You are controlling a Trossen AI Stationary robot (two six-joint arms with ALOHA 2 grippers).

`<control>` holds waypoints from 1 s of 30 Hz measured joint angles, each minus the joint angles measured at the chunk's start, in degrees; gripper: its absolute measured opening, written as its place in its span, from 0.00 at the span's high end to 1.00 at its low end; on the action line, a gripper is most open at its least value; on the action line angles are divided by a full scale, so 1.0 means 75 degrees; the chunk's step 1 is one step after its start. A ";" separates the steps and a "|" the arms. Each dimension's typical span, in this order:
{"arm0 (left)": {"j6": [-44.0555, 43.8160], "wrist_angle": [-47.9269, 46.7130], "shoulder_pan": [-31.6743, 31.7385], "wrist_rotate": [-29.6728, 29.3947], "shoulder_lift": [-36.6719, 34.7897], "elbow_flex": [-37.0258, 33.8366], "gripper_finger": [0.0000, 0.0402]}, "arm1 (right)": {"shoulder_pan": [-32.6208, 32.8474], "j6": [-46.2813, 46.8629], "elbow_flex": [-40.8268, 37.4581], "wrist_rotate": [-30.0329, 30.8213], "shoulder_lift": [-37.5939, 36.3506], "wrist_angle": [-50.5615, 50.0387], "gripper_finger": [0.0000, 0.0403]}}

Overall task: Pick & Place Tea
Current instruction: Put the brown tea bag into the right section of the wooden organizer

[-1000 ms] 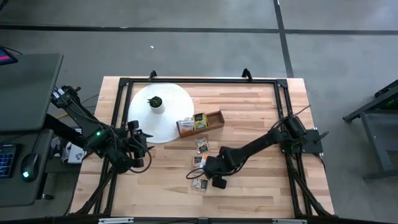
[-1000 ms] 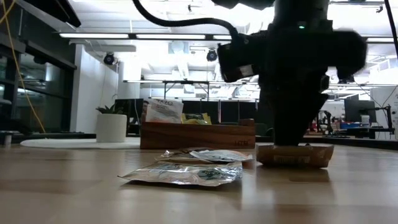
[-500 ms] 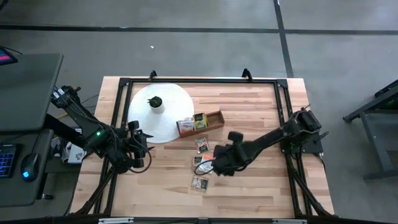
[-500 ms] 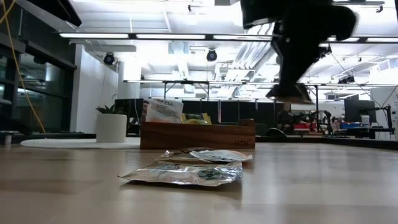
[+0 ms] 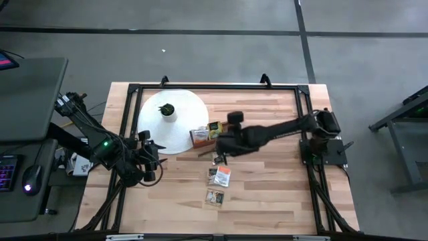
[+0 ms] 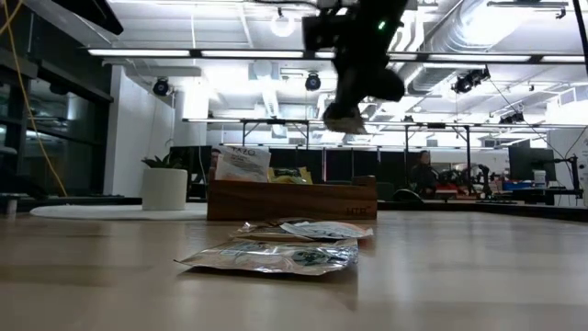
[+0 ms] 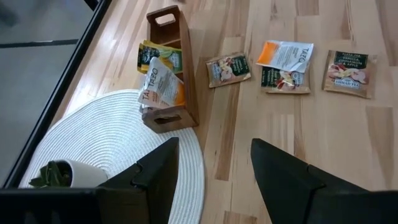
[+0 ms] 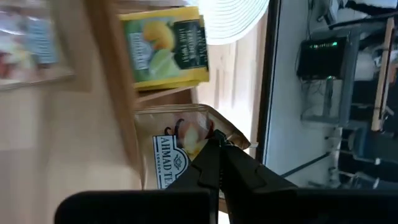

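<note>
Brownish sachet, an Ahmad tea bag, sits pinched by one edge in my right gripper's closed fingers, so it hangs clear above the wooden box for dropping in. Below my fingers a lemon sachet already stands inside. My left gripper waits open, empty, beside the white mat.

You have the long brown wooden box near the middle of the wooden table, one end touching the white round woven mat to its left. A small white pot with a plant stands on that mat. Two sachets sit in the box. Four flat square tea sachets lie on the table in front of the box. The right pincer hangs above the box; the left pincer waits at the table's left edge.
</note>
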 joint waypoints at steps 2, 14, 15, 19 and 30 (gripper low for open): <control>-0.0004 0.0000 0.0000 0.0000 0.0000 0.0000 0.51 | -0.0304 -0.0595 -0.0154 -0.0003 0.0000 0.0485 1.00; -0.0039 0.0006 0.0000 0.0000 0.0000 0.0000 0.51 | -0.1445 -0.1996 -0.1174 -0.1029 0.0000 0.2567 1.00; -0.0067 0.0006 0.0000 0.0000 0.0000 0.0000 0.51 | -0.1489 -0.1991 -0.1264 -0.1112 0.0000 0.2593 1.00; -0.0203 -0.0017 0.0000 0.0000 0.0000 0.0000 0.51 | -0.1570 -0.2000 -0.1592 -0.1294 0.0000 0.2756 1.00; -0.0207 -0.0047 0.0000 0.0002 0.0000 0.0000 0.51 | -0.1564 -0.1986 -0.2136 -0.1627 -0.0003 0.3420 1.00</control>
